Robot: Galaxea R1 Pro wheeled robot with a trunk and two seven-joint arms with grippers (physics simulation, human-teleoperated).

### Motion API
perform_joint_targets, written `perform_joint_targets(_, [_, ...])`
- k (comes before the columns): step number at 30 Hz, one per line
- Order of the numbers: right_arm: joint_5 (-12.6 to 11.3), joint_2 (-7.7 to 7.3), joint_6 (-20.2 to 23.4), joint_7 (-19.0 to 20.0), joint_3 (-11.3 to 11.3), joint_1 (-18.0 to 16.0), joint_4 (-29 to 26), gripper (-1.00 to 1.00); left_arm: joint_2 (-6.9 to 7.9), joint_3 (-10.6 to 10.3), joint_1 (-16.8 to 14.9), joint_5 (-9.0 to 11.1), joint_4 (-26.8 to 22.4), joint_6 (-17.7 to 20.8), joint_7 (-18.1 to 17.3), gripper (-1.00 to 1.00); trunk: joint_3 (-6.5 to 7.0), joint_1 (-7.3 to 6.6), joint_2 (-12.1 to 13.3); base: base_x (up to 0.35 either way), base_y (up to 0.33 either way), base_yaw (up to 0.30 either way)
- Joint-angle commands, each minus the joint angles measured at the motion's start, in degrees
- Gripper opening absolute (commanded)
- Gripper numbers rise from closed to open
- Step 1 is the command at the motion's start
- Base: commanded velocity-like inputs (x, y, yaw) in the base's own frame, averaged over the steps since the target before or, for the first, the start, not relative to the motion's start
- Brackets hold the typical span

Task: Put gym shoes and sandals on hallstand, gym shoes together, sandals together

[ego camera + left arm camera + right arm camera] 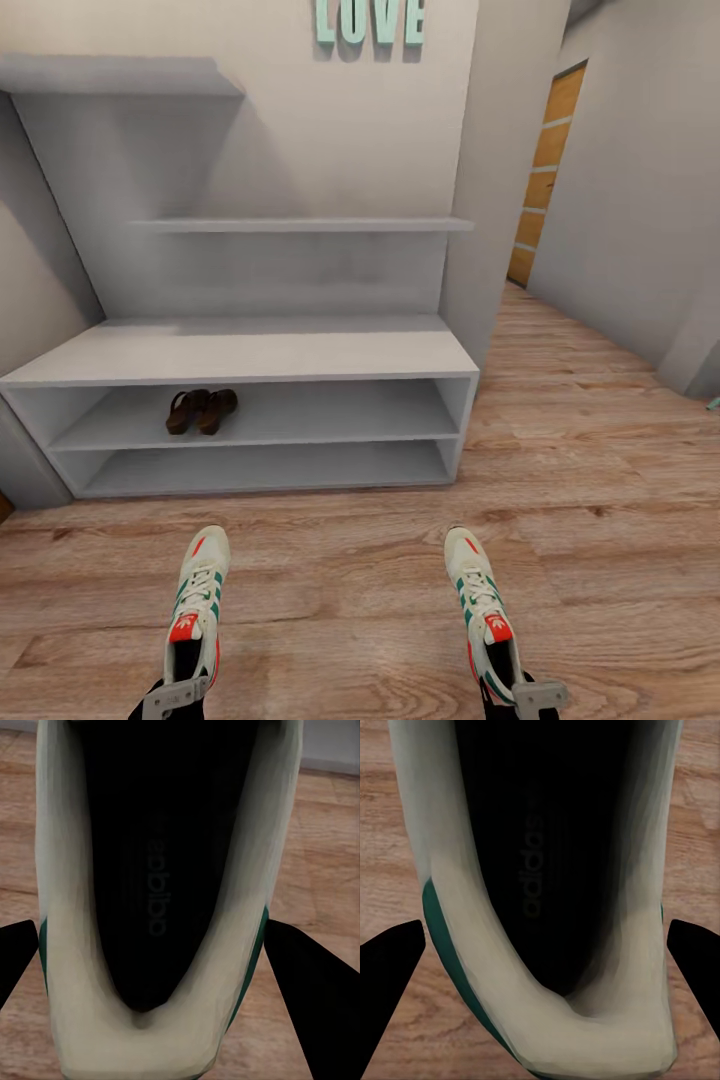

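You have the two sandals (201, 410) done: they sit side by side on the upper open tier of the hallstand (240, 352). What remains is both gym shoes, each apparently carried by the heel, toes aimed at the rack above the corridor floor (340, 600).

Your left gripper (176, 696) has the left gym shoe (196, 608) between its fingers (307, 997), which flank the heel collar, the near one seemingly touching; I judge it pinching the heel. Your right gripper (528, 694) straddles the right gym shoe (484, 614); its fingers (390, 982) stand just beside the heel walls, so contact looks likely but unconfirmed.
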Motion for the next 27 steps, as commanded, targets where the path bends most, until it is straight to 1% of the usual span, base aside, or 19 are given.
perform_joint_targets(1, [0.6, 0.03, -0.19, -0.21, -0.27, -0.03, 0.05, -1.0, -0.07, 0.33, -0.04, 0.15, 0.01, -0.08, -0.62, -1.0, -0.05, -0.01, -0.02, 0.0, 0.0, 0.0])
perform_joint_targets(10, [0.54, 0.08, -0.19, -0.24, -0.26, -0.06, -0.03, -1.0, -0.05, 0.33, -0.04, 0.1, 0.08, -0.07, -0.61, -1.0, -0.05, -0.01, -0.02, 0.0, 0.0, 0.0])
perform_joint_targets(17, [0.29, 0.15, -0.24, -0.39, -0.53, -0.05, -0.22, -1.0, -0.23, 0.03, -0.04, 0.11, 0.28, 0.13, -0.87, -1.0, 0.07, -0.01, -0.02, 0.0, 0.0, -0.066])
perform_joint_targets(18, [0.37, -0.19, -0.19, -0.4, -0.57, -0.05, -0.12, -1.0, -0.08, -0.75, -0.08, 0.16, 1.7, 0.03, -1.34, -1.0, 0.07, -0.01, -0.02, 0.0, 0.0, -0.006])
perform_joint_targets(22, [0.41, -0.44, -0.19, -0.38, -0.58, -0.05, -0.21, -1.0, 0.01, -0.75, -0.34, 0.16, 1.92, 0.2, -1.37, -1.0, 0.07, -0.01, -0.02, 0.0, 0.0, -0.003])
perform_joint_targets(27, [0.43, -1.96, -0.08, -0.31, -0.58, -0.06, -0.45, -1.0, 0.1, -0.72, -0.71, 0.11, 2.01, 0.46, -1.33, -1.0, 0.07, -0.01, -0.02, 0.0, 0.0, 0.0])
